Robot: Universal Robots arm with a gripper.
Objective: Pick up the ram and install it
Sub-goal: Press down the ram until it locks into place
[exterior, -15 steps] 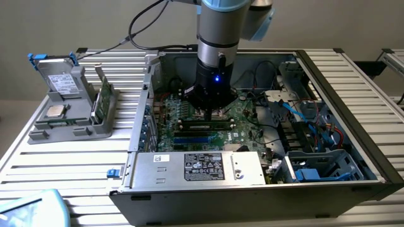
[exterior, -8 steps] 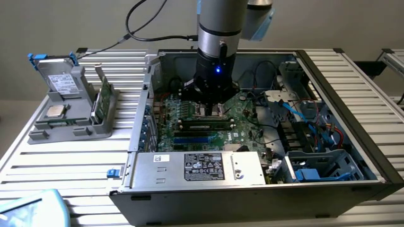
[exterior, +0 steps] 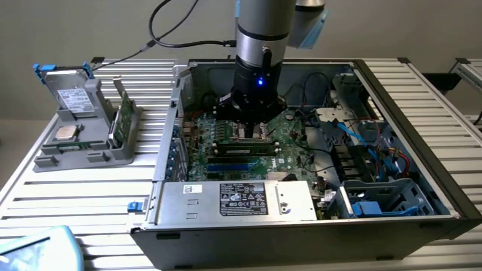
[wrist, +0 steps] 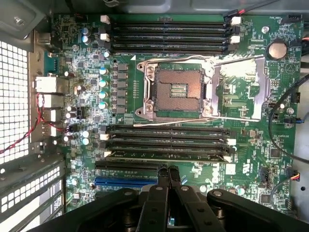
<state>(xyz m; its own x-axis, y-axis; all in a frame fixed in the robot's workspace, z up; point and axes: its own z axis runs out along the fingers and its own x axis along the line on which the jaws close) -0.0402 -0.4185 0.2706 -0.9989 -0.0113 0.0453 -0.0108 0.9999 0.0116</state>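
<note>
Ram (wrist: 166, 155) seated in motherboard slot (wrist: 166, 145); case (exterior: 421, 226) open

the robot arm (exterior: 262, 25) is being seen as a round silver tube with a pale blue cap on its joint. a black part is sitting under the silver tube, and a small blue light (exterior: 261, 82) is glowing on it. a black cable (exterior: 177, 39) is being looped beside the arm. the gripper (wrist: 167, 175) is being shown all in black, with two thin fingers (wrist: 162, 175), chunky side links and round silver screws.
</note>
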